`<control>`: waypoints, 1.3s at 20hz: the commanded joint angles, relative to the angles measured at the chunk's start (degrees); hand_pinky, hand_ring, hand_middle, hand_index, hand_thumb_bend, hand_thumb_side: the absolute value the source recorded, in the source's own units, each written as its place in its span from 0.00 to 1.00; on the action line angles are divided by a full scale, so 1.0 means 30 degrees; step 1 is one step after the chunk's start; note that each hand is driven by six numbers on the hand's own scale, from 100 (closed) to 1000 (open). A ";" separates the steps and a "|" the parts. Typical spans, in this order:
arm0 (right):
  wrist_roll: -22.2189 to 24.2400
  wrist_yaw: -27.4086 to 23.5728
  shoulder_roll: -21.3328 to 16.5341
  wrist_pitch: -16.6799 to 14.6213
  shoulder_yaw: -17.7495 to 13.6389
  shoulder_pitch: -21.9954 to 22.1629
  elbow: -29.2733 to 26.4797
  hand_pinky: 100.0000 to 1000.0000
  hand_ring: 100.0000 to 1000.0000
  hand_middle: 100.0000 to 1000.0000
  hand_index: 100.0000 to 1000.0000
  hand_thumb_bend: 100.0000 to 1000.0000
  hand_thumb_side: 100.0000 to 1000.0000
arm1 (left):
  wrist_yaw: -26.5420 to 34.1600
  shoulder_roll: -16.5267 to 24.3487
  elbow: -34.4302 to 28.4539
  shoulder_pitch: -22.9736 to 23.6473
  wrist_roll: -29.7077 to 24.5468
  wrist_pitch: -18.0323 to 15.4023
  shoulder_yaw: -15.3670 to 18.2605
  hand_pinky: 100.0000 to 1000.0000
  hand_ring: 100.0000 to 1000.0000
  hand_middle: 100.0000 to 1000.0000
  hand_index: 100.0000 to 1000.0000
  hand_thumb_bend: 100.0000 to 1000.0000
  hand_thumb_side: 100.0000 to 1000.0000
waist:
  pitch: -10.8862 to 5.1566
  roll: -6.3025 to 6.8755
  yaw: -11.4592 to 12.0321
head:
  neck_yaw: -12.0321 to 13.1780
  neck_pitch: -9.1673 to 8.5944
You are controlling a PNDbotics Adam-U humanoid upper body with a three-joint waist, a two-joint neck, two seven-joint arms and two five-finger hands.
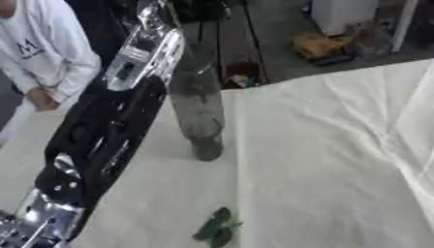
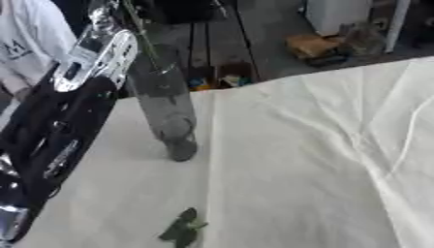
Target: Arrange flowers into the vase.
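On the white cloth (image 1: 339, 160), the vase (image 1: 196, 116) stands upright.

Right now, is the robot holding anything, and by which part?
It cannot be told. The left arm reaches up past the glass vase, but its hand is out of view. A green sprig lies loose on the table; no right hand shows.

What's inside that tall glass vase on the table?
A thin green stem runs down into the glass vase. Its top is cut off by the picture's edge. The left arm covers part of the vase's side, and no hand is visible.
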 commanded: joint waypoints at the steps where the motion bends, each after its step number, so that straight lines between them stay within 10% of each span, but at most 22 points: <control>1: 0.0011 -0.0067 -0.0176 0.0031 -0.0053 -0.0117 -0.0340 0.75 0.58 0.41 0.82 0.00 0.93 | -0.0178 0.0426 -0.0334 -0.0356 0.3650 0.3810 -0.0042 0.33 0.29 0.28 0.00 0.00 0.71 | -0.0445 -0.0141 0.0051 | -0.0024 -0.0214; 26: -0.0144 -0.0066 -0.0139 0.0187 -0.0054 -0.0081 -0.0340 0.75 0.58 0.41 0.82 0.00 0.93 | 0.0158 0.0521 0.0097 0.0016 0.2624 0.4690 -0.0678 0.39 0.32 0.30 0.00 0.00 0.79 | -0.0647 -0.0031 0.0072 | -0.0038 -0.0314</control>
